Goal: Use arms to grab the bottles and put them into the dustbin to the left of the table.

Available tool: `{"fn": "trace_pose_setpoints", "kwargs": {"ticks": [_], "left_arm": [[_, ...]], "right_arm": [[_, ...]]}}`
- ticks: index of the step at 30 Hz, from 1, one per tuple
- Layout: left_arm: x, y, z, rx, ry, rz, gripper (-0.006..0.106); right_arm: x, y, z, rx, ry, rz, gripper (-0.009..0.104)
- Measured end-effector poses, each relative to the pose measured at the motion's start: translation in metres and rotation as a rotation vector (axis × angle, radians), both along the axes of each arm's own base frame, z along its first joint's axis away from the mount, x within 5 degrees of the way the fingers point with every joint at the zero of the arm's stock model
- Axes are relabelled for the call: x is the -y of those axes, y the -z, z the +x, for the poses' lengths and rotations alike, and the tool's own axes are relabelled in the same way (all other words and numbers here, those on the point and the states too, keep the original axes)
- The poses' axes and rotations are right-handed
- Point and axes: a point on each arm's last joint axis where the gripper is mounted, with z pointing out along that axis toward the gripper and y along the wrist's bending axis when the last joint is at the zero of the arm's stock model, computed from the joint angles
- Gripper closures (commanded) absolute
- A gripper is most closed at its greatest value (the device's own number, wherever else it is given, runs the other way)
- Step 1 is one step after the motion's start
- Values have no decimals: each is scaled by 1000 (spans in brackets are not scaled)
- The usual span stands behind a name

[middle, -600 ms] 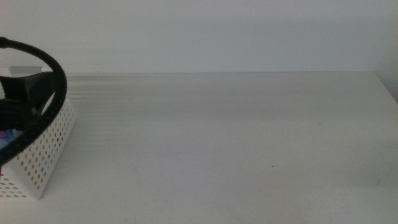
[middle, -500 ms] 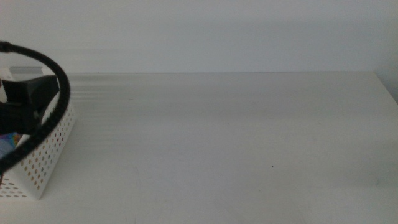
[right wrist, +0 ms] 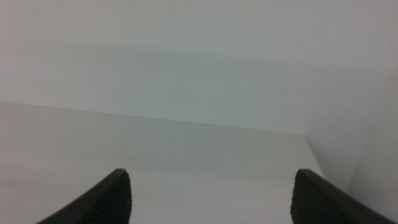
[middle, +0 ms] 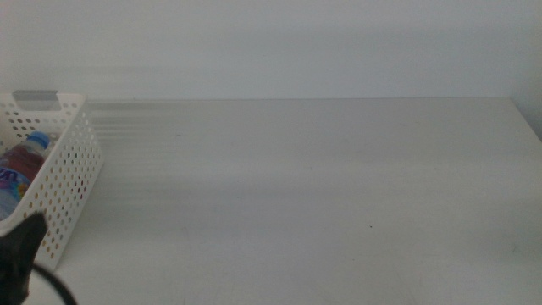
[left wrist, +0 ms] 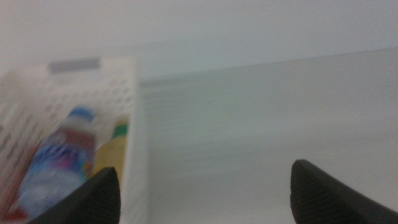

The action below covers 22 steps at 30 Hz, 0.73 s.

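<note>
Your left gripper (left wrist: 202, 193): jaws spread wide, holding nothing, near dustbin (middle: 74, 182) at counter's (middle: 322, 195) left end; in middle view only dark tip shows at bottom left corner. Your right gripper (right wrist: 211, 199): jaws wide apart, empty, over bare counter, out of middle view. Blue-capped water bottle (middle: 21, 165) lies tilted inside dustbin; yellow bottle (left wrist: 111, 152) beside it, blurred in left wrist view. You see grey tab (middle: 36, 97) on dustbin's far rim.

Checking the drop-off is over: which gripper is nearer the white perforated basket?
Left. The left gripper hangs open just beside the basket, at its near corner. The right gripper, also open, faces bare table; no basket shows in its view.
</note>
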Motion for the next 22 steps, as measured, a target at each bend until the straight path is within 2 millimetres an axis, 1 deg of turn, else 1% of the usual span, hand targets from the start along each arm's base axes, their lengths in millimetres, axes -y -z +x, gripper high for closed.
{"fn": "trace_pose_setpoints", "kwargs": {"ticks": [4,7,12,14,16,22], "left_arm": [[-8,34,-17,15,-80,1,10],[-10,56,-26,30,-107,-5,10],[-10,90,-33,22,-111,-33,10],[-9,96,-33,7,-111,-39,10],[-9,98,-34,-3,-111,-43,10],[-9,98,-34,0,-111,-51,10]], "right_arm": [[3,14,-6,16,50,1,28],[4,27,-9,24,68,1,28],[4,49,-7,-36,72,-1,28],[4,56,-6,-59,72,-2,28],[4,58,-6,-68,72,-2,28],[5,60,-6,-91,73,-2,28]]}}
